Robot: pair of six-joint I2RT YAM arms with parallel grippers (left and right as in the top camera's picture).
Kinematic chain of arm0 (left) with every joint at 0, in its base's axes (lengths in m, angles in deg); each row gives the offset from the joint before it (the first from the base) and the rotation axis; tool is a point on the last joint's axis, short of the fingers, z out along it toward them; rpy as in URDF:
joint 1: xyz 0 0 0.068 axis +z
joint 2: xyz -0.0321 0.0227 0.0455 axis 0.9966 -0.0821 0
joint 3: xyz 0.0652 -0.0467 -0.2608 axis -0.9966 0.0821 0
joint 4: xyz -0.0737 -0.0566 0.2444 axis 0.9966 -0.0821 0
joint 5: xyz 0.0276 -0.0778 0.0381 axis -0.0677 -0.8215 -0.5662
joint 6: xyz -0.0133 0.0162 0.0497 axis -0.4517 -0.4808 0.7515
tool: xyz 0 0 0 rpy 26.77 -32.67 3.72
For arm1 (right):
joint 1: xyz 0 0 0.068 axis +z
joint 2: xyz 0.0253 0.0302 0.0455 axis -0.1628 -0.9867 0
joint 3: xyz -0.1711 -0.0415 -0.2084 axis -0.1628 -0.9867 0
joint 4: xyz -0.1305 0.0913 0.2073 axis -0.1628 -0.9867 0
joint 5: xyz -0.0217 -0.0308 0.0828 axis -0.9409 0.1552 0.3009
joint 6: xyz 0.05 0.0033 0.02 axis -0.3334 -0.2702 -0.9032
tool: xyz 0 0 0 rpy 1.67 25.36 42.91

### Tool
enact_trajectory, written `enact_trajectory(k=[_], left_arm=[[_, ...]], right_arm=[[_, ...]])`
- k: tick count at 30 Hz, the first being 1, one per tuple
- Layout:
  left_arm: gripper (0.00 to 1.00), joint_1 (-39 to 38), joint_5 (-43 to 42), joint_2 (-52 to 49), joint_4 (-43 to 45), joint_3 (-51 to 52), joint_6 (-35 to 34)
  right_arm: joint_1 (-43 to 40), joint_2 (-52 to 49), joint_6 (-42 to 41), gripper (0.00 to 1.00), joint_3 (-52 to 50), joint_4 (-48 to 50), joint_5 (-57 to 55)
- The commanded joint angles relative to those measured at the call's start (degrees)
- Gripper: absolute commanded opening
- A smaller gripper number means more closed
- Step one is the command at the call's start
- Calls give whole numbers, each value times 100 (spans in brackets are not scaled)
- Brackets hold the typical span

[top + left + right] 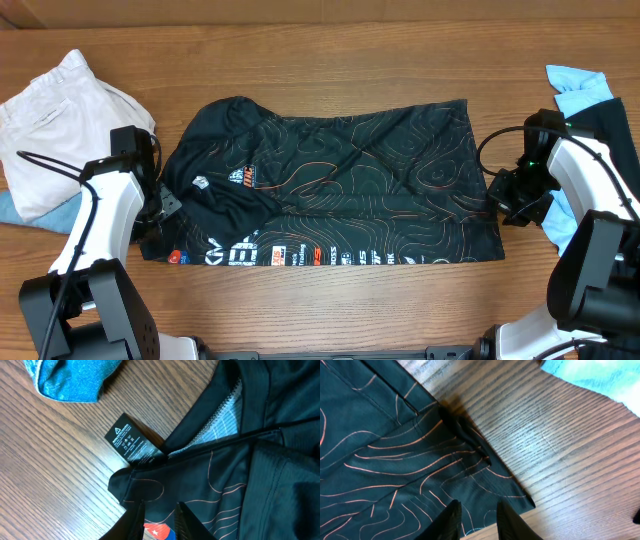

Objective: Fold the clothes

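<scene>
A black jersey point(330, 185) is spread on the table point(330, 70). Left fingers point(131, 525) and right fingers point(447, 522) are held slightly parted at its ends; whether it is gripped cannot be told.

Wooden table point(330, 300), jersey point(330, 180), perhaps trousers point(50, 110)

Seemingly a robot lab; wood-grain table point(330, 310) flanked by left arm point(100, 215), right arm point(600, 180).
</scene>
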Motion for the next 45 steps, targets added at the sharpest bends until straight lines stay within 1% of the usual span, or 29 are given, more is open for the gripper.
enact_trajectory(k=[1, 2, 3, 5, 12, 19, 22, 24, 26, 33, 40, 42, 45], left_arm=[[24, 57, -85, 131, 15, -140, 133], [24, 57, -87, 131, 15, -140, 133], [27, 57, -85, 131, 15, -140, 136], [29, 57, -85, 131, 22, -138, 136], [29, 57, -87, 131, 33, -138, 136], [30, 57, -90, 131, 33, -140, 136], [30, 57, -90, 131, 33, -138, 136], [30, 57, -87, 131, 33, -138, 136], [30, 57, -87, 131, 33, -138, 136], [30, 57, -85, 131, 33, -138, 138], [30, 57, -85, 131, 33, -138, 138], [30, 57, -87, 131, 33, -138, 136], [30, 57, -85, 131, 31, -138, 138]], right_arm=[[-15, 70, 9, 29, -13, 37, 46], [-15, 48, 9, 30, -13, 37, 46], [-15, 7, 7, 31, -33, 39, 46], [-15, 2, 2, 31, -138, 155, 48], [-15, 2, -57, 32, -662, 828, 96], [-15, 2, -57, 31, -796, 1303, 96], [-15, 2, -57, 25, -796, 1344, 96], [-15, 2, -57, 17, -796, 1346, 94], [-15, 2, -55, 4, -796, 1344, 94], [-15, 9, -52, 4, -710, 1513, 184], [-15, 9, -33, 4, -70, 1845, 647], [-15, 11, -31, 8, -4, 2006, 750], [-15, 9, -28, 12, -2, 2157, 800]])
